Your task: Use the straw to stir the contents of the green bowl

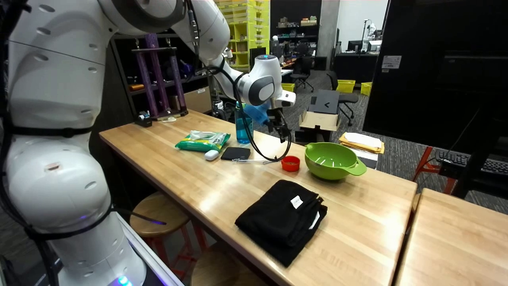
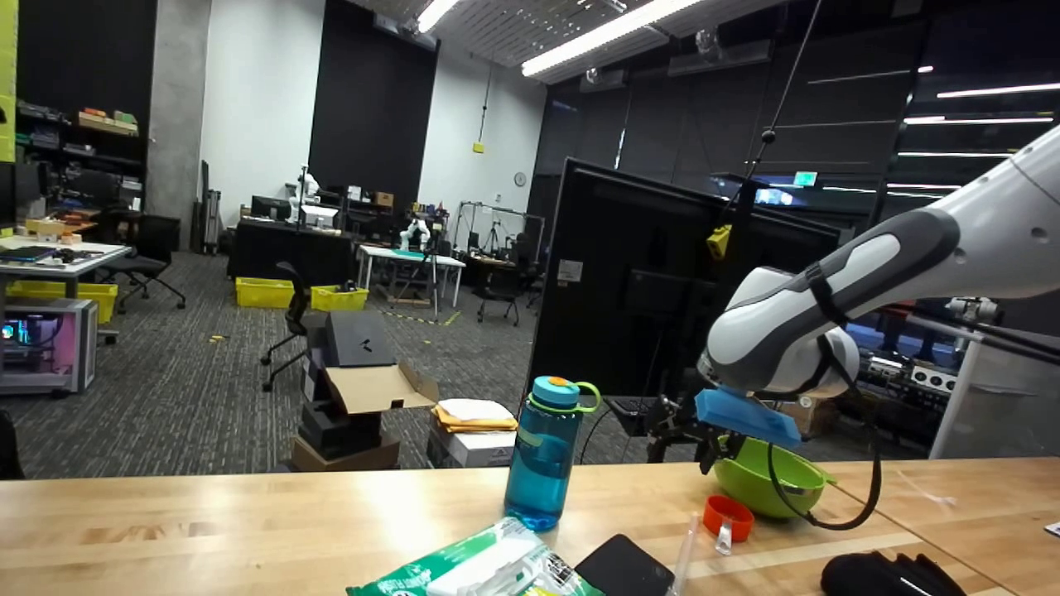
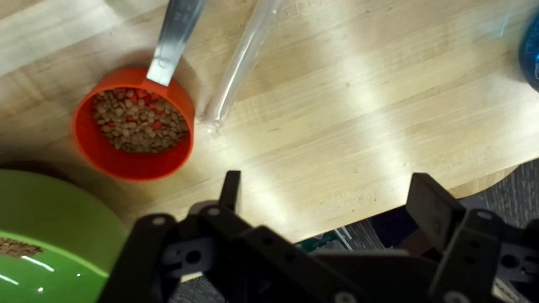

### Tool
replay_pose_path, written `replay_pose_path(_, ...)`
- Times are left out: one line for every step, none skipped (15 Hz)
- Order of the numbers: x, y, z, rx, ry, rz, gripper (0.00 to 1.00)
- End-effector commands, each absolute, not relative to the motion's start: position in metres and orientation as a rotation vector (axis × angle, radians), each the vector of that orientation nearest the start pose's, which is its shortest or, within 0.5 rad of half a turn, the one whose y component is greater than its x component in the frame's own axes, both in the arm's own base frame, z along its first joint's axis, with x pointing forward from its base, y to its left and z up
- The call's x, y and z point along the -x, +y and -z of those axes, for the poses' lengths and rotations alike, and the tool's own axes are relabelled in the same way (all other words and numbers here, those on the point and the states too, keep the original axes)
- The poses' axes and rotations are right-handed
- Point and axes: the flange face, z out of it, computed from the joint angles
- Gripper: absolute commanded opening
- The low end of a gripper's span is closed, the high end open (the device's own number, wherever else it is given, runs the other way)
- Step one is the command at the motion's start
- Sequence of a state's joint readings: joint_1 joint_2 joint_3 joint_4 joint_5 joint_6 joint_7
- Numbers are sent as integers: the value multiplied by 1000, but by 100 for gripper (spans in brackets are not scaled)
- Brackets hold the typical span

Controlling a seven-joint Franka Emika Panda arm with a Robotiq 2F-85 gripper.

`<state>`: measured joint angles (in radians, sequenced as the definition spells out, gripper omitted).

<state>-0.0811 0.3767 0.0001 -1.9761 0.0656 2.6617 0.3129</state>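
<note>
Wrist view, Hand: hangs above the tabletop and points down, fingers spread wide apart, tabletop edge in sight between them.

Arm: in an exterior view, rises at frame left, bends over at the top, slopes down across the tabletop; bent at the wrist so as to aim the hand downward.

Blue block: sits at the wrist, just beside the hand.

Green bowl: at lower left in the wrist view, partly cut off by the frame; holds brown grains, partly in sight. In both exterior views, stands upright just beside the red cup.

Red cup: holds brown grains flecked with red.

Silver strip: meets the red cup's rim; kind not clear.

Clear straw: lies on the tabletop, end just beside the red cup.

Also on the tabletop: folded black cloth; upright blue bottle; wipes pack.
</note>
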Motion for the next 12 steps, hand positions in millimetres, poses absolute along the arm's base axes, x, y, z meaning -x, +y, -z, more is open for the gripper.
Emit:
replay_pose_path(-647, -48, -297, 2954, 671, 403, 100)
replay_pose_path(-648, -46, -294, 2957, 678, 387, 100)
replay_pose_path(-648, -46, -291, 2961, 687, 370, 100)
replay_pose_path(-647, -45, -289, 2967, 693, 359, 100)
replay_pose_path(-647, -45, -287, 2970, 700, 341, 100)
replay_pose_path(-645, -45, -286, 2970, 715, 329, 100)
replay_pose_path(-644, -45, -286, 2974, 728, 319, 100)
replay_pose_path(-643, -46, -286, 2977, 736, 310, 100)
replay_pose_path(-641, -47, -285, 2980, 748, 298, 100)
replay_pose_path(-639, -49, -284, 2980, 762, 288, 100)
replay_pose_path(-638, -50, -284, 2979, 773, 282, 100)
replay_pose_path(-636, -51, -283, 2979, 777, 274, 100)
